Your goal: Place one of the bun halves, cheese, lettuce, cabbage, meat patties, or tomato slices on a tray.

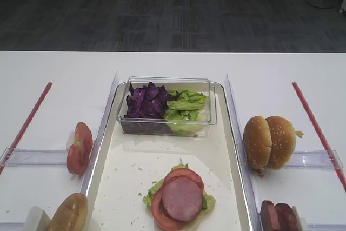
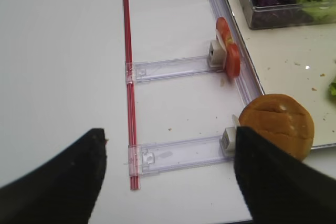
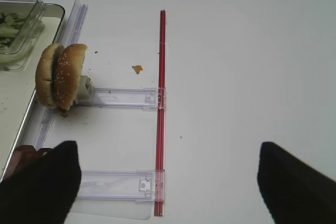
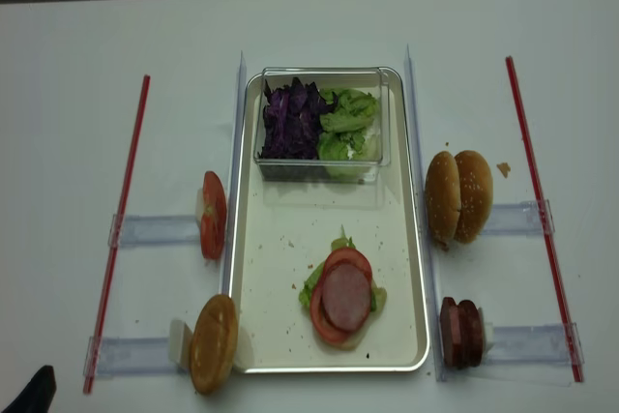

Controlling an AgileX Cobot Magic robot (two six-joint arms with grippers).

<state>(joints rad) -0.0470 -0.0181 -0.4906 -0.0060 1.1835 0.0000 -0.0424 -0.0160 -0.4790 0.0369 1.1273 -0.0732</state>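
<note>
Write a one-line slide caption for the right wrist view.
Open right hand above the white table; sesame bun halves stand on edge against a clear holder, beside a red strip.

Bench (image 1: 162, 66) white. Tray (image 1: 127, 187) off-white, crumb-speckled, silver rim. Cabbage (image 1: 145, 101) dark purple, lettuce (image 1: 186, 105) light green. Meat patty (image 1: 183, 198) pink on red tomato slices (image 1: 159, 212). Bun halves (image 1: 268, 142) golden-brown, sesame-dotted. Rods (image 1: 316, 128) red. Fingers (image 3: 39, 184) black.

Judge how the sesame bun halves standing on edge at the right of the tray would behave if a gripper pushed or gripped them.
The sesame bun halves stand on edge, leaning together against a clear rail, so a sideways push would probably topple or roll them. Their puffy, rounded crust suggests they are light and would dent under a firm squeeze. Crumbs on the table hint that they shed easily.
</note>
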